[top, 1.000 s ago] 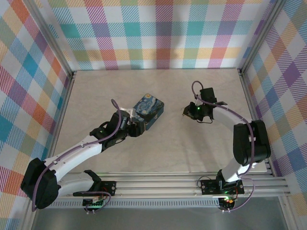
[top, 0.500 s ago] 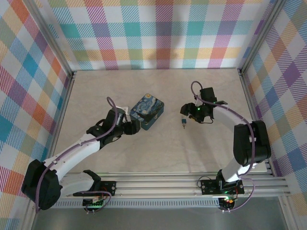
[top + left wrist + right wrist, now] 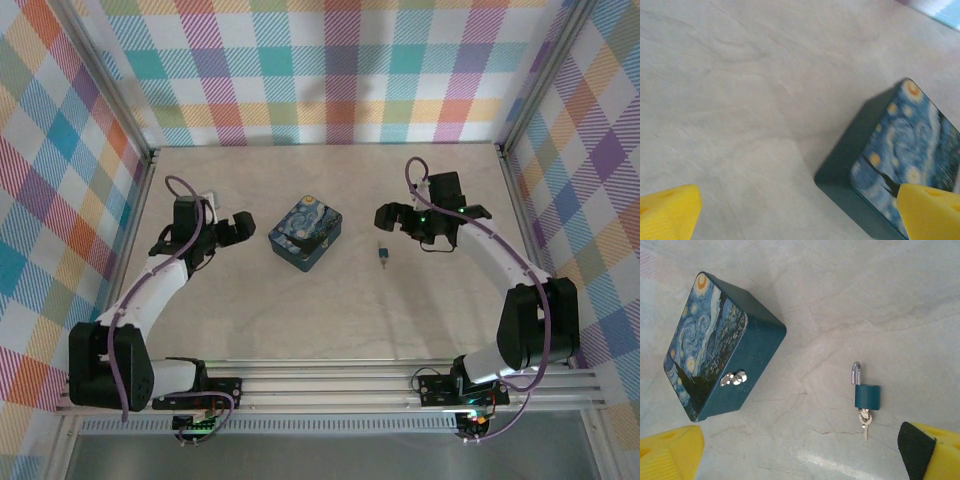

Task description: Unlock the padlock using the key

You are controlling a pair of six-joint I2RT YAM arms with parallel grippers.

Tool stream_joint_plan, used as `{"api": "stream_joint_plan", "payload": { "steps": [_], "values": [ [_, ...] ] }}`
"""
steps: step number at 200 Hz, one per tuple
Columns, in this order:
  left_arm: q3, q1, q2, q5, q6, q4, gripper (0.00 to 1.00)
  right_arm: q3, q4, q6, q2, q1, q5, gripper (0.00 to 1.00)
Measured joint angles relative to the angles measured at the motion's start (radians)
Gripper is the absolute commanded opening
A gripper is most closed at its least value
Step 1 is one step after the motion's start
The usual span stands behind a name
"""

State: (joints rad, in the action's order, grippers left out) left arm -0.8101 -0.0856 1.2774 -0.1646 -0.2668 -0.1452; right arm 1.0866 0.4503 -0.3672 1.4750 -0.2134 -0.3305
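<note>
One padlock (image 3: 867,396) lying loose on table (image 3: 840,300), shackle apparently sprung, key (image 3: 865,430) at its base, well apart from tin box (image 3: 715,347). Both arms' jaws spread, empty; task judged essentially done.

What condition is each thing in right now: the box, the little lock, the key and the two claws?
tin box: lid shut, nothing hung on its clasp.
padlock: lying flat, apart from the box, shackle raised, apparently open.
key: at the padlock's keyhole end, seemingly inserted.
left gripper: open, empty.
right gripper: open, empty.
</note>
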Motion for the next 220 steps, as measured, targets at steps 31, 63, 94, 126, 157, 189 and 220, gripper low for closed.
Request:
{"api": "stream_joint_plan", "payload": {
  "steps": [31, 63, 94, 126, 157, 189, 220],
  "values": [
    [0.156, 0.042, 0.034, -0.011, 0.003, 0.229, 1.0, -0.01, -0.004, 0.048, 0.009, 0.019, -0.07, 1.0],
    [0.2, 0.056, 0.066, 0.019, 0.084, 0.314, 1.0, -0.023, -0.008, 0.065, 0.053, 0.035, -0.012, 1.0],
    [0.3, 0.058, 0.047, 0.088, 0.173, 0.484, 1.0, -0.167, -0.135, 0.105, 0.029, 0.053, 0.143, 1.0],
    [0.398, 0.06, 0.061, 0.154, 0.217, 0.64, 1.0, -0.367, -0.325, 0.182, -0.076, 0.068, 0.31, 1.0],
    [0.468, 0.062, 0.151, 0.194, 0.227, 0.849, 1.0, -0.49, -0.599, 0.288, -0.127, 0.087, 0.425, 1.0],
    [0.463, 0.062, 0.272, 0.188, 0.236, 0.96, 1.0, -0.572, -0.859, 0.331, -0.07, 0.138, 0.461, 1.0],
    [0.428, 0.06, 0.286, 0.185, 0.244, 0.96, 1.0, -0.649, -1.071, 0.33, 0.026, 0.174, 0.46, 1.0]
  ]
}}
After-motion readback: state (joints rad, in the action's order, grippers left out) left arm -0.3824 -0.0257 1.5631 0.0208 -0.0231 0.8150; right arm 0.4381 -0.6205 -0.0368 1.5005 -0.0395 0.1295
